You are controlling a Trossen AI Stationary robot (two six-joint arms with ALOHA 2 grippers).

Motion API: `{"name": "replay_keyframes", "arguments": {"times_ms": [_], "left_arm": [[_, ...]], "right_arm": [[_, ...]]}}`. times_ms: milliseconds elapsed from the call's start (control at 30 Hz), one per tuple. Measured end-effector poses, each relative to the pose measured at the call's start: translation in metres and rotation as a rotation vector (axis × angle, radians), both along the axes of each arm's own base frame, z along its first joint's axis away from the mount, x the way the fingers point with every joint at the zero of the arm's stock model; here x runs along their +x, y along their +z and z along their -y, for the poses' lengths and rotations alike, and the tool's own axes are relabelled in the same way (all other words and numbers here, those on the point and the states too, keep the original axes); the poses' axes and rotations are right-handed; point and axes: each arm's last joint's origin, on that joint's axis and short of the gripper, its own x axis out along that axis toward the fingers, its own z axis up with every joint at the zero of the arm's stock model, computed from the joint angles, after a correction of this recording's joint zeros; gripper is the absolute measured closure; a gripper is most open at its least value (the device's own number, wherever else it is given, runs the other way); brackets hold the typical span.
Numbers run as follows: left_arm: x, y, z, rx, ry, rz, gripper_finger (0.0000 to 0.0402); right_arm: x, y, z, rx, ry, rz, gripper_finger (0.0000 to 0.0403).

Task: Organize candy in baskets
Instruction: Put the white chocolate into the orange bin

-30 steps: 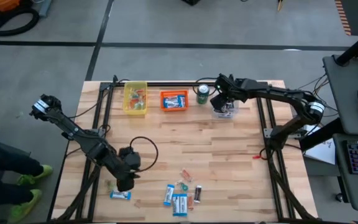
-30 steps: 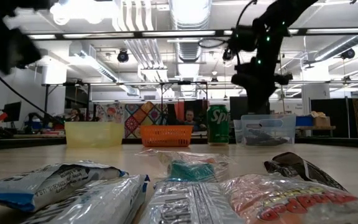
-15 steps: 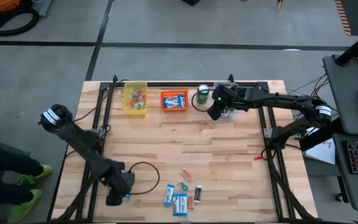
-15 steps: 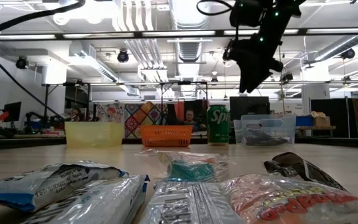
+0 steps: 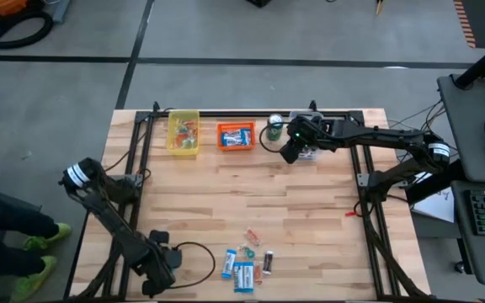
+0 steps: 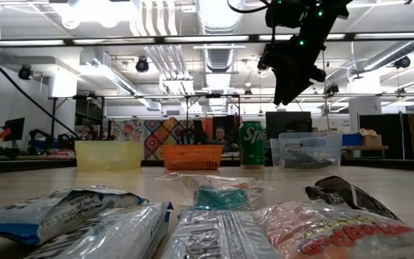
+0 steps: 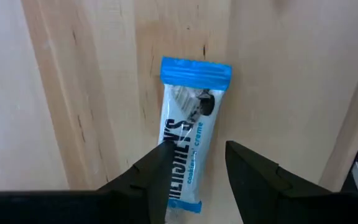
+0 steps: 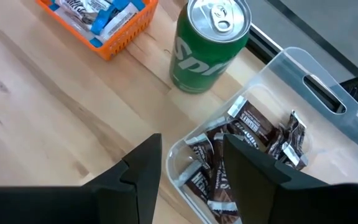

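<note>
My left gripper (image 7: 196, 152) is open near the table's near-left corner (image 5: 157, 271), low over a blue-and-white candy bar (image 7: 192, 118) that lies flat on the wood. Its fingers stand either side of the bar's lower half; whether they touch it, I cannot tell. My right gripper (image 8: 191, 142) is open and empty, raised (image 6: 290, 86) beside the clear bin (image 8: 278, 155), which holds dark mini bars. The orange basket (image 5: 236, 135) holds blue-and-white bars, and the yellow basket (image 5: 183, 132) holds small sweets. More candy (image 5: 247, 261) lies loose near the near edge.
A green soda can (image 5: 274, 127) stands between the orange basket and the clear bin, close to my right gripper. The loose candy pile (image 6: 214, 216) lies to the right of my left gripper. A black cable (image 5: 194, 248) loops on the wood beside my left arm.
My left gripper has moved toward the near-left corner and come down over the lone blue-and-white bar. My right gripper has risen out of the clear bin and shifted slightly toward the table's left, then held still.
</note>
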Motion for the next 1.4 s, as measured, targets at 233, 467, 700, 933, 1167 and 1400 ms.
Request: {"name": "replay_keyframes", "arguments": {"times_ms": [233, 467, 700, 933, 1167, 1400], "left_arm": [[0.002, -0.005, 0.001, 0.112, 0.021, 0.041, 0.0267], [0.005, -0.006, -0.005, 0.245, 0.048, 0.169, 0.0283], [0.008, 0.002, 0.0, 0.236, 0.041, 0.227, 0.0282], [0.008, 0.005, -0.001, 0.264, 0.011, 0.257, 0.0249], [0.002, -0.006, -0.007, 0.301, -0.001, 0.232, 0.0214], [0.002, -0.01, -0.008, 0.289, -0.026, 0.245, 0.0233]], "right_arm": [[0.0, 0.0, 0.0, 0.001, 0.0, -0.001, 0.0245], [0.0, 0.0, -0.001, 0.001, 0.003, -0.001, 0.0245], [0.002, 0.0, -0.006, 0.004, 0.016, 0.002, 0.0243], [0.004, 0.0, -0.009, 0.006, 0.023, 0.008, 0.0245], [0.005, 0.0, -0.013, 0.009, 0.031, 0.011, 0.0245], [0.005, -0.001, -0.014, 0.009, 0.035, 0.011, 0.0243]]}}
